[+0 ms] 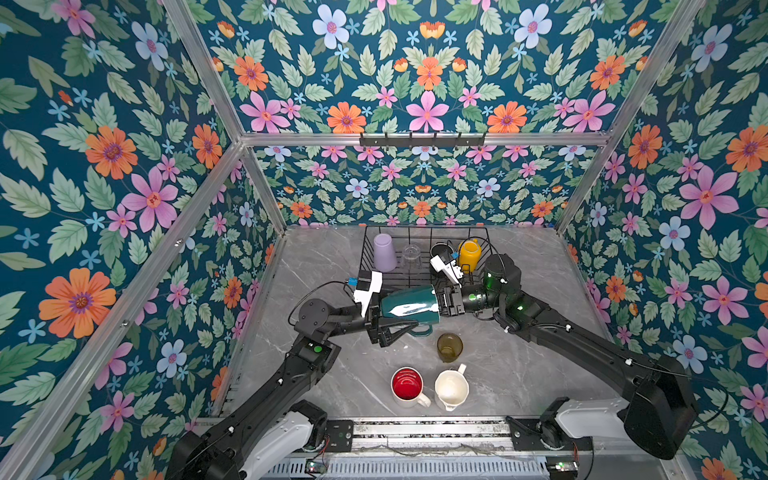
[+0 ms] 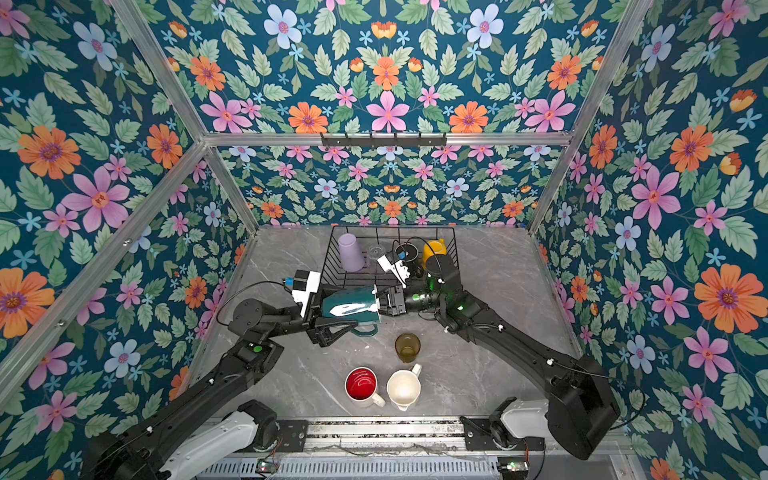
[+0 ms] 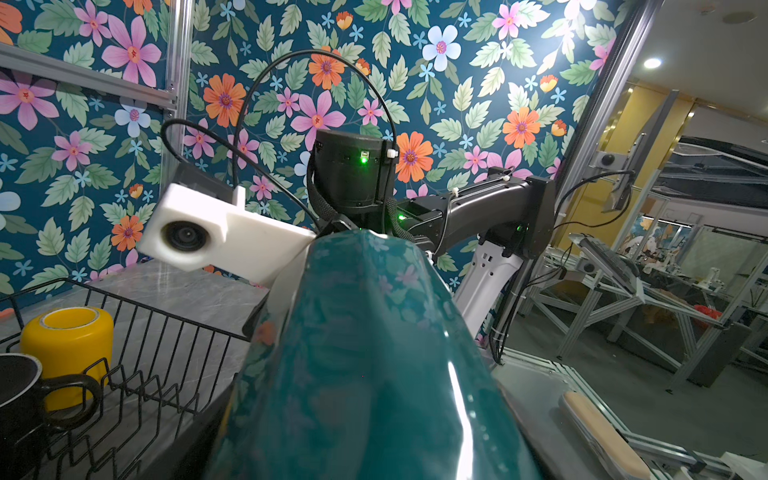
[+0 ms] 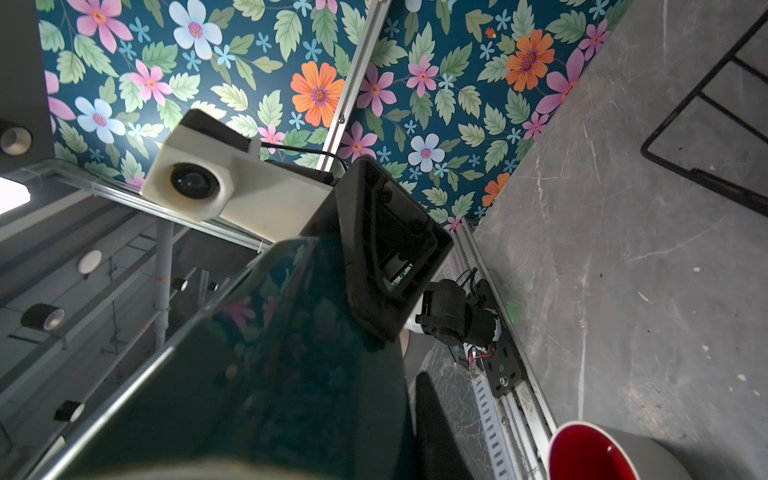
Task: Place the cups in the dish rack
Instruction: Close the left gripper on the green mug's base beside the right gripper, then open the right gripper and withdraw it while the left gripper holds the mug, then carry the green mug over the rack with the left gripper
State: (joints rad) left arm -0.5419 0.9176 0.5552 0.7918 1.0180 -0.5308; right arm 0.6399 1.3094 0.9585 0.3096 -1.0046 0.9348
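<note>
Calling the robot's side of the table (image 1: 519, 374) six o'clock, the rack (image 1: 363, 249) sits at twelve and is half filled. A lilac tumbler (image 1: 384, 251), a clear glass (image 1: 411, 254), a black mug (image 1: 441, 250) and a yellow mug (image 1: 469, 253) stand in a row inside it, four of the eight cups.

The fifth, the green mug (image 1: 415, 301), is in the air. It lies on its side just at the six o'clock side of the rack, not inside it. The left claw (image 1: 397, 318) grasps it around the body (the right wrist view shows one finger flat against the glaze). The right claw (image 1: 444, 300) meets the mug's open end from three o'clock. Its fingertips are buried at the rim, so I cannot tell whether it is pinching the wall or free of it. To me it looks like a pass between the arms, or a turn of the mug before it goes in.

Three cups remain on the table. An olive glass (image 1: 449, 347) stands at five o'clock of the green mug. Nearer six is a red-lined mug (image 1: 408, 385), with a white mug (image 1: 451, 388) just beside it at its three o'clock. All three stand mouth up.
</note>
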